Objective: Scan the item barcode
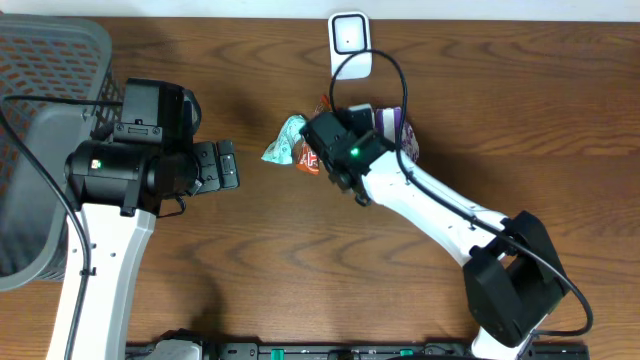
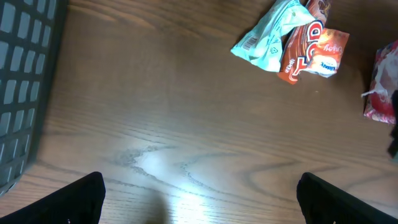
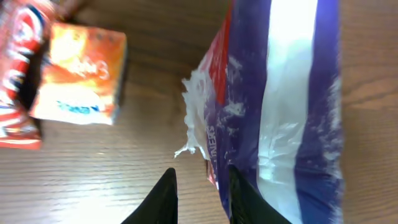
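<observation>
A purple and white snack packet [image 1: 404,136] lies on the wooden table just below the white barcode scanner [image 1: 349,40]. My right gripper [image 3: 199,194] hovers at the packet's [image 3: 286,106] torn left edge. Its jaws stand slightly open, bare wood shows between them, and the right finger [image 3: 245,199] is against the packet's edge. An orange-red packet [image 1: 312,156] and a teal packet [image 1: 285,140] lie together to the left. My left gripper [image 2: 202,199] is wide open over bare wood, well short of the teal packet [image 2: 267,37].
A grey mesh basket [image 1: 40,60] stands at the table's left edge, beside the left arm. The orange packet [image 3: 81,74] lies left of the right gripper. The right arm's base [image 1: 510,290] sits at the front right.
</observation>
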`<state>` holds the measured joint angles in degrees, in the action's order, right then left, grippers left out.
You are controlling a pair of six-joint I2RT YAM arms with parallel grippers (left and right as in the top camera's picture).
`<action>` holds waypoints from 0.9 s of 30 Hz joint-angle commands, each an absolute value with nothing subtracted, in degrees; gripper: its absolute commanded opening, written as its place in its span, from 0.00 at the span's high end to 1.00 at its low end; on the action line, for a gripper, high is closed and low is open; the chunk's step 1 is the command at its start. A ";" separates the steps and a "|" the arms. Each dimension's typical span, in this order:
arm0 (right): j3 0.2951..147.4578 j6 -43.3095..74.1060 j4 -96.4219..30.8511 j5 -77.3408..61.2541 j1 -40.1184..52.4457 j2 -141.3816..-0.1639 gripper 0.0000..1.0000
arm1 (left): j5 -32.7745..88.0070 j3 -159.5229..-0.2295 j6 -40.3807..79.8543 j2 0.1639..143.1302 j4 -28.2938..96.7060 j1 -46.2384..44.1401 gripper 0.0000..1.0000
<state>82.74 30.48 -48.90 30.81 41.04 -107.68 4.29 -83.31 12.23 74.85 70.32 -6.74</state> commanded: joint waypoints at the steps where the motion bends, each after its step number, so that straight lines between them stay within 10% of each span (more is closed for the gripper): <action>1: 89.23 28.32 -51.44 30.52 39.92 -107.90 0.76 | 3.81 -83.59 12.56 75.02 70.46 -6.44 0.02; 14: 93.95 26.28 -62.13 32.99 25.26 -107.92 0.83 | 3.81 -83.59 12.53 75.02 70.46 -6.44 0.02; 27: 87.74 17.45 -55.55 -6.72 10.55 -107.96 0.96 | 3.81 -83.59 12.53 75.02 70.46 -6.44 0.02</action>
